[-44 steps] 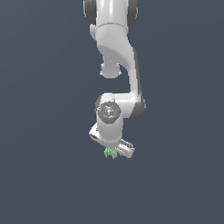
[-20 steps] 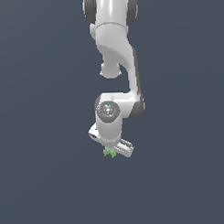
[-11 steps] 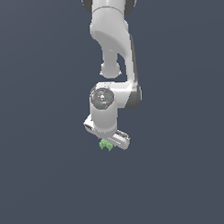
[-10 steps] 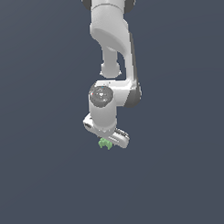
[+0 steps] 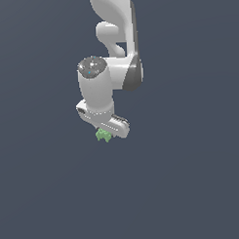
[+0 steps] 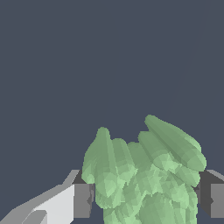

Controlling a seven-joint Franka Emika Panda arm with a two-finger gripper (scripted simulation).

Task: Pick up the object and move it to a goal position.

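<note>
Your Panda arm hangs down from the top of the exterior view, its white wrist housing turned toward the camera and the gripper pointing at the flat slate-blue ground below. Look just under the hand: the pale green object, a small knobbly lump, sits clamped between the fingers, peeking out beneath the white gripper body and far smaller than it.

The wrist view shows you the same grasp from close in. The green object fills the space between the two dark grey finger pads, its blunt, finger-like knobs splaying outward past the tips. One pad presses against it on each flank, so the jaws stand narrowed on the lump, closed as far as its bulk allows. A white finger shows beside the nearer pad.

Around the held piece you see only the plain dark surface. Whether the lump hangs clear of that surface or touches it, you cannot tell from either view.
</note>
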